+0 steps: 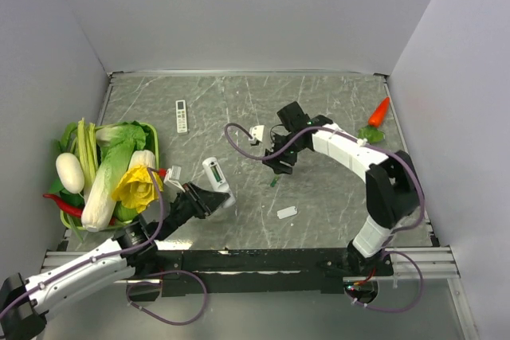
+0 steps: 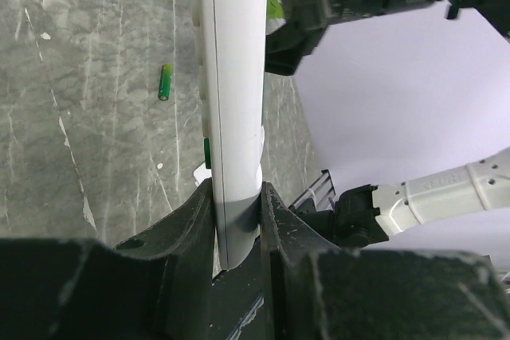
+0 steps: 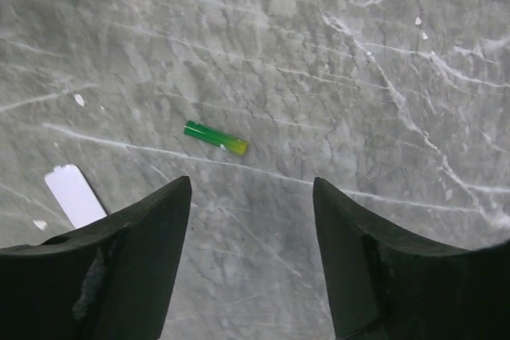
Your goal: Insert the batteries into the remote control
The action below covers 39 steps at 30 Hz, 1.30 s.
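The small white oblong plastic remote control point(image 2: 235, 77) is clamped by its near end in the left tool point(image 2: 237, 190). The right tool point(image 3: 252, 185) is spread wide and empty, with a tiny green cylindrical battery point(image 3: 216, 138) lying on the grey marbled table point(image 3: 398, 53) just ahead of it (slightly left of the gap). If the tool is closed off-centre, the round battery could be nudged into rolling or pinched askew.
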Each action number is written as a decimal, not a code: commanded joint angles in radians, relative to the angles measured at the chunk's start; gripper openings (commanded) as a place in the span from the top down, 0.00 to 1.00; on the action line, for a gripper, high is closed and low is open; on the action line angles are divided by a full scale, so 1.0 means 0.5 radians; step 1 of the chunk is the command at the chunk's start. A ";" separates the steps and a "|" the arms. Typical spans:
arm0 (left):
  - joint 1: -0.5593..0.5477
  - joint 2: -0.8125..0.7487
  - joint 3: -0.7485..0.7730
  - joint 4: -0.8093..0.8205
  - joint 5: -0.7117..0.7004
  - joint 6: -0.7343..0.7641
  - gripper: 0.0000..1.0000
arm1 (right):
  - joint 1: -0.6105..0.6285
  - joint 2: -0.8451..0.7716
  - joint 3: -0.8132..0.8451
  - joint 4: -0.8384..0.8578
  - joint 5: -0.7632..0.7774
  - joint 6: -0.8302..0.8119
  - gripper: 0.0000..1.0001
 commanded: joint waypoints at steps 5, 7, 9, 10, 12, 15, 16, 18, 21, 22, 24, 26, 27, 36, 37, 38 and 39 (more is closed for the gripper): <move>0.018 -0.140 0.121 -0.147 -0.079 0.093 0.98 | 0.039 0.220 0.082 -0.209 -0.085 -0.308 0.34; 0.015 -0.149 0.127 -0.162 -0.086 0.096 0.98 | 0.051 0.251 0.073 -0.188 -0.085 -0.314 0.35; 0.015 -0.143 0.127 -0.165 -0.089 0.099 0.98 | 0.076 0.282 0.076 -0.169 -0.076 -0.327 0.36; 0.018 -0.143 0.127 -0.165 -0.095 0.099 0.98 | 0.079 0.291 0.076 -0.160 -0.078 -0.330 0.36; 0.018 -0.134 0.127 -0.159 -0.095 0.099 0.98 | 0.097 0.321 0.079 -0.145 -0.081 -0.336 0.37; 0.021 -0.110 0.124 -0.141 -0.089 0.093 0.98 | 0.122 0.364 0.085 -0.130 -0.072 -0.348 0.37; 0.018 -0.109 0.124 -0.135 -0.089 0.093 0.98 | 0.128 0.380 0.088 -0.126 -0.069 -0.351 0.37; 0.018 -0.094 0.121 -0.122 -0.083 0.087 0.98 | 0.134 0.420 0.104 -0.142 -0.060 -0.351 0.37; 0.018 -0.079 0.118 -0.110 -0.079 0.081 0.98 | 0.153 0.447 0.101 -0.120 -0.026 -0.354 0.40; 0.018 -0.076 0.118 -0.104 -0.076 0.081 0.98 | 0.159 0.457 0.101 -0.120 -0.014 -0.354 0.40; 0.018 -0.060 0.121 -0.092 -0.073 0.081 0.98 | 0.162 0.481 0.101 -0.111 -0.002 -0.354 0.42; 0.018 -0.045 0.118 -0.079 -0.067 0.075 0.98 | 0.165 0.506 0.101 -0.102 0.010 -0.351 0.44; 0.021 -0.042 0.121 -0.067 -0.058 0.075 0.98 | 0.168 0.512 0.101 -0.096 0.020 -0.351 0.44; 0.021 -0.027 0.097 -0.015 -0.036 0.041 0.98 | 0.183 0.585 0.107 -0.102 0.096 -0.312 0.63; 0.024 -0.033 0.094 -0.018 -0.033 0.041 0.98 | 0.186 0.595 0.107 -0.105 0.106 -0.296 0.65; 0.021 -0.033 0.090 -0.015 -0.033 0.035 0.98 | 0.193 0.598 0.104 -0.105 0.112 -0.287 0.66; 0.021 -0.036 0.087 -0.009 -0.030 0.032 0.98 | 0.196 0.598 0.101 -0.096 0.118 -0.275 0.69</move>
